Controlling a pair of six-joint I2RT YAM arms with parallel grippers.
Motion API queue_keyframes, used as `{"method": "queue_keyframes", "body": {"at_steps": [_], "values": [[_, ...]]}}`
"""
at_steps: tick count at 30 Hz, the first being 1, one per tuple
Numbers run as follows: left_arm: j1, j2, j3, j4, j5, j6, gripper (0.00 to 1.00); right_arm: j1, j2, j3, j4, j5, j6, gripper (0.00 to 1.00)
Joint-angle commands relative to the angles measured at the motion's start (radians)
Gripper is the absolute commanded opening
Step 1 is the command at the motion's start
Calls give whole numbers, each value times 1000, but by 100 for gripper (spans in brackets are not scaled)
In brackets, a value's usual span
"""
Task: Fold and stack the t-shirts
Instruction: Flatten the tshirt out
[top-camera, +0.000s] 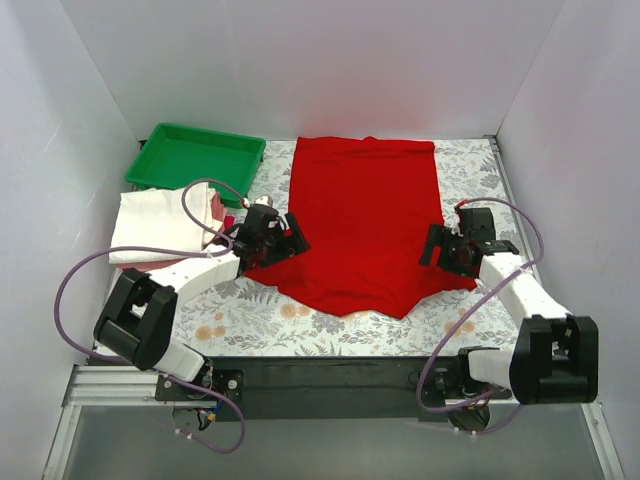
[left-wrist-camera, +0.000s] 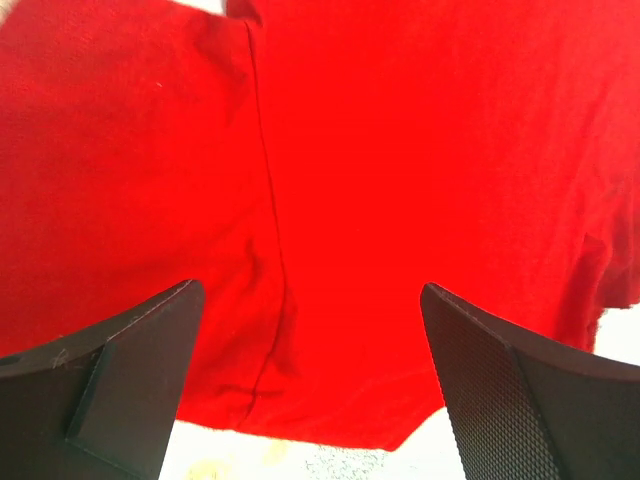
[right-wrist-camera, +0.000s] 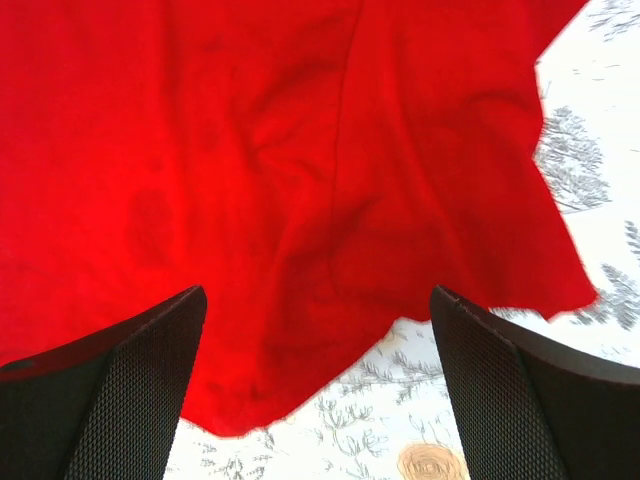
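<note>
A bright red t-shirt (top-camera: 362, 220) lies spread on the floral table cover, its sleeves out to both sides at the near end. My left gripper (top-camera: 283, 240) is open over its near left edge; the left wrist view shows red cloth (left-wrist-camera: 380, 180) with a seam between the spread jaws. My right gripper (top-camera: 447, 248) is open over its near right edge; the right wrist view shows the red cloth (right-wrist-camera: 300, 170) and its hem. A folded cream-white t-shirt (top-camera: 158, 224) lies at the left on top of a folded red one (top-camera: 222, 207).
A green plastic tray (top-camera: 197, 158) stands at the back left. White walls close in the table on three sides. The floral cover (top-camera: 300, 325) shows in front of the shirt. Purple cables loop beside both arms.
</note>
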Motion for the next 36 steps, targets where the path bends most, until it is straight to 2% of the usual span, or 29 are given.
{"method": "queue_keyframes", "body": {"at_steps": [1,9,15,20,28,32,36], "values": [[-6,23,-29,80,50,6,90,-17,98,24,96,-70,21,98],[5,109,-78,92,-3,-12,91,-114,290,26,130,-96,35,98],[22,126,-78,74,-24,-6,92,-232,330,13,116,-50,33,98],[23,126,-87,57,15,11,92,-255,376,59,121,-56,10,98],[2,12,-213,37,141,-7,92,-255,336,67,127,-104,0,98],[-62,-31,-267,-27,163,-56,92,-255,319,73,124,-84,1,98],[-154,-171,-342,-133,158,-157,92,-255,334,91,101,-64,3,98]]}}
